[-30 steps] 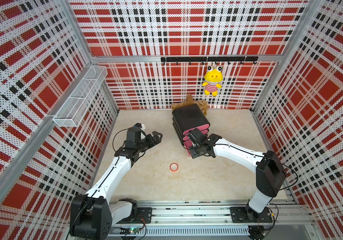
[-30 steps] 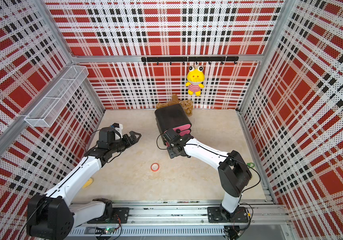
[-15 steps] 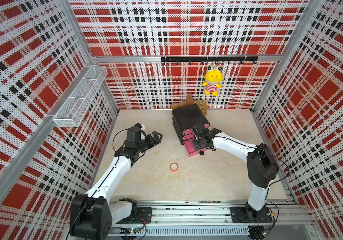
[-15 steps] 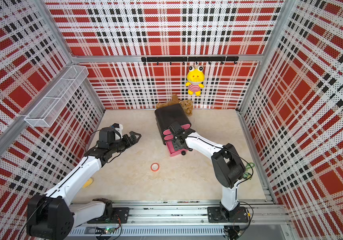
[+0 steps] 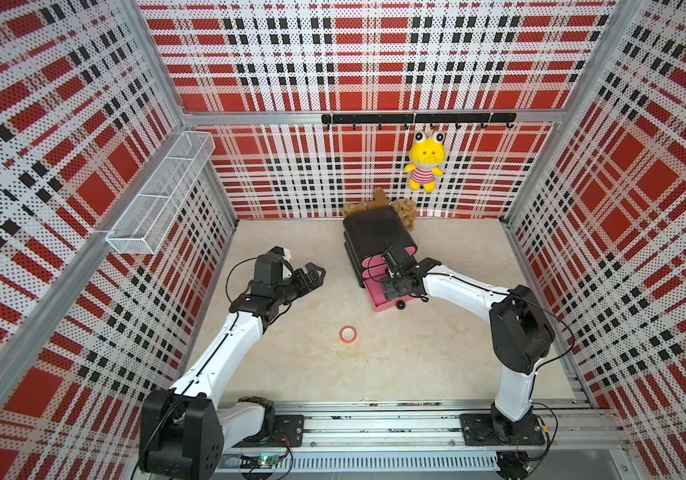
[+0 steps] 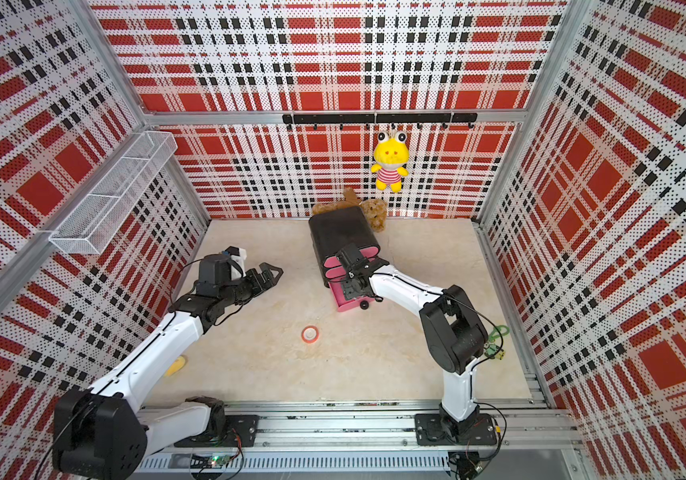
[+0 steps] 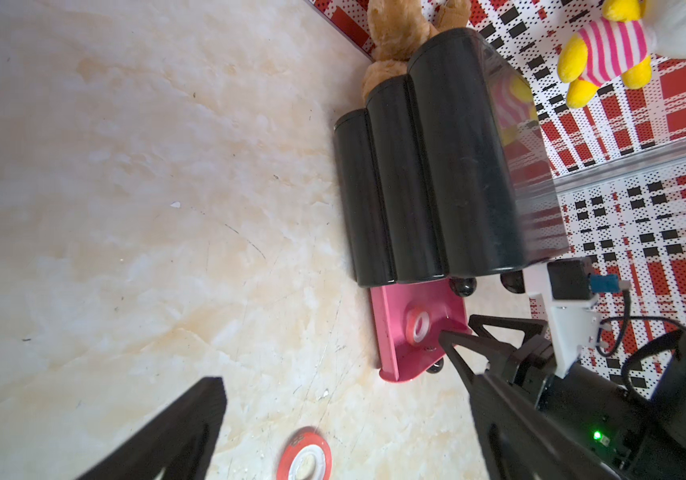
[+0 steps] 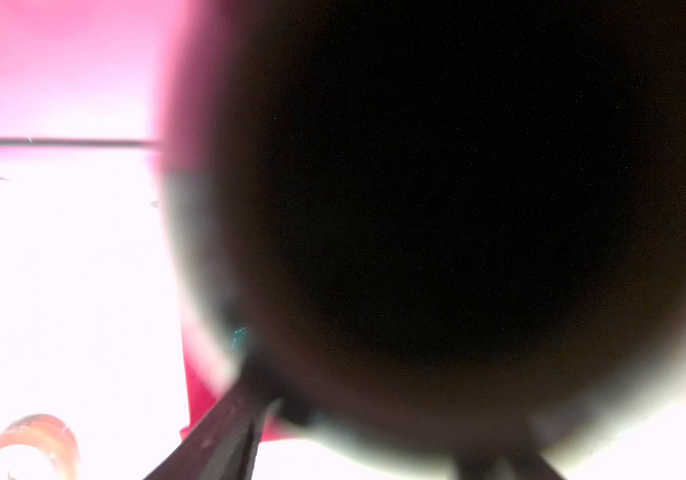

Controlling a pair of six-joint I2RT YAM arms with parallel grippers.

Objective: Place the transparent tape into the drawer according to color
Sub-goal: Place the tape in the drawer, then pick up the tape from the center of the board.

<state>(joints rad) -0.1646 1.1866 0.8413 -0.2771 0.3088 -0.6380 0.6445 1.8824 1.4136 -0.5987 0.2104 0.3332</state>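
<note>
Right gripper point(image 7: 456, 326) hangs parted over the pulled-out drawer point(image 7: 391, 330), where I see red tape point(image 7: 418, 326). Left gripper point(image 5: 318, 278) gapes wide.

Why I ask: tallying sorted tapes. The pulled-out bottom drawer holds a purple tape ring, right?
Not purple: the tape ring lying in the pulled-out bottom drawer is red-orange, as the left wrist view shows. The rest holds.
</note>
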